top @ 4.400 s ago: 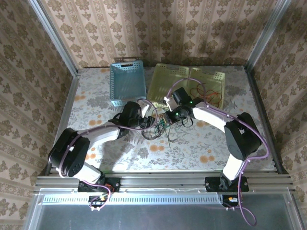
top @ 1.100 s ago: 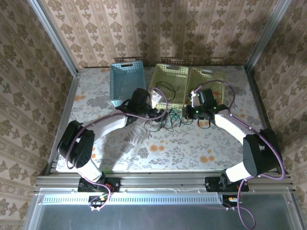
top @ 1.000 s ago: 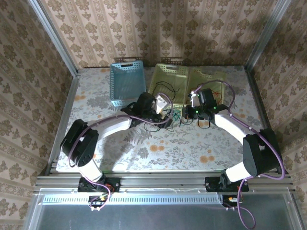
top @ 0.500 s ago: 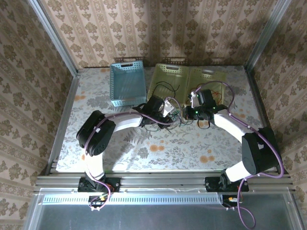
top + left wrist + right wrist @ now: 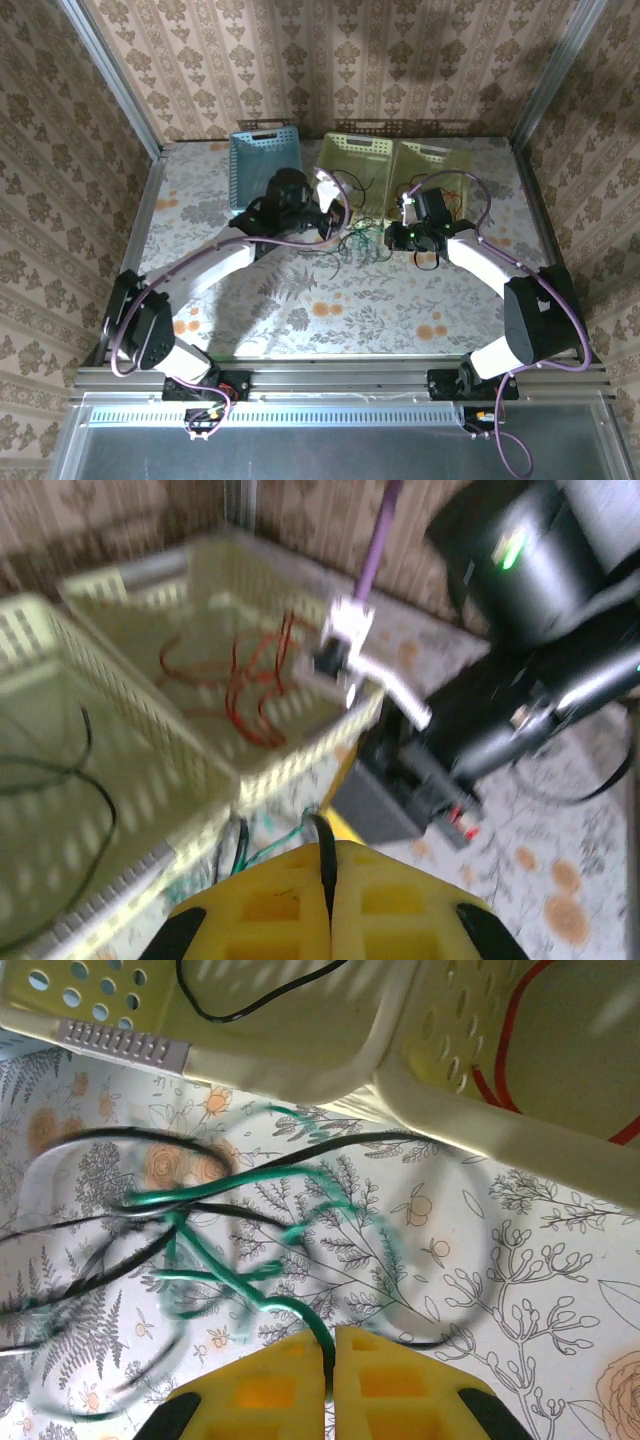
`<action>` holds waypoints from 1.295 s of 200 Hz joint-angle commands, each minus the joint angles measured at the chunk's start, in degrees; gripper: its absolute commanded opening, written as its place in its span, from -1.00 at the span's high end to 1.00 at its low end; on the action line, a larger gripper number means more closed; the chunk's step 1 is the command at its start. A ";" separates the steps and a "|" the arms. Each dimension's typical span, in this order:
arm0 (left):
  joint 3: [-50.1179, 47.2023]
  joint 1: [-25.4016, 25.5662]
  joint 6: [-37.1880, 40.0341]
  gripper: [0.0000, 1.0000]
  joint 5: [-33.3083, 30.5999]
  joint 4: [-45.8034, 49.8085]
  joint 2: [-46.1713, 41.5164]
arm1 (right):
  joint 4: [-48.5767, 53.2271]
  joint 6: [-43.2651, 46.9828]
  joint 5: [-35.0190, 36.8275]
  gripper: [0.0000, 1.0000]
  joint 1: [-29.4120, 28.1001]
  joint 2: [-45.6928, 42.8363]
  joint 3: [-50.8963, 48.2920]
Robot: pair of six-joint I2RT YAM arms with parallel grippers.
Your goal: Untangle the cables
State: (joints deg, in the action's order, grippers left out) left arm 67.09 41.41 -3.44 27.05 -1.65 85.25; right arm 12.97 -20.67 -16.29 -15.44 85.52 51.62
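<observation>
— Two grippers on one knot: how does each stand?
— The left gripper (image 5: pixel 328 852) has its yellow fingers pressed together on a dark strand. The right gripper (image 5: pixel 330 1338) pinches a green strand the same way.
— And the cables (image 5: pixel 355 245)?
— Looped on the flowered table (image 5: pixel 400 300) between the two grippers, green crossing black just ahead of the right fingertips.
— What crowds them?
— Beyond the tangle, the yellow basket (image 5: pixel 500 1135) holds a red cable (image 5: pixel 235 690) and the pale green basket (image 5: pixel 280 1045) a black cable (image 5: pixel 215 1015). The blue basket (image 5: pixel 265 175) sits near the left gripper, away from the tangle. The right arm (image 5: pixel 520 680) looms ahead-right of the left fingertips.
</observation>
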 commanded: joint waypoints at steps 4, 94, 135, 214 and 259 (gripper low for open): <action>2.76 -3.53 -5.54 1.00 7.02 -6.44 -4.58 | 0.03 -1.24 1.97 0.80 0.50 0.20 -0.98; 3.90 -14.00 -24.52 1.00 19.07 -30.08 -9.62 | -0.49 -1.62 1.95 0.80 0.70 0.48 -1.22; 6.95 -18.76 -24.23 1.00 19.23 -31.94 -13.58 | -0.69 -1.88 2.45 0.81 1.05 0.34 -1.86; 10.25 -19.65 -17.63 1.00 19.96 -25.62 -19.97 | -1.40 -3.61 4.49 0.82 1.99 0.27 -3.27; 13.46 -20.14 -10.79 1.00 18.05 -18.82 -23.16 | -1.20 -4.31 5.75 0.82 2.63 0.13 -3.86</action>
State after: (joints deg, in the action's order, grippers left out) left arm 76.62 21.71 -20.32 45.69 -24.77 64.62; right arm 11.92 -23.86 -12.69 -13.39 85.62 48.88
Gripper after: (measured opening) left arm 0.069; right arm 0.091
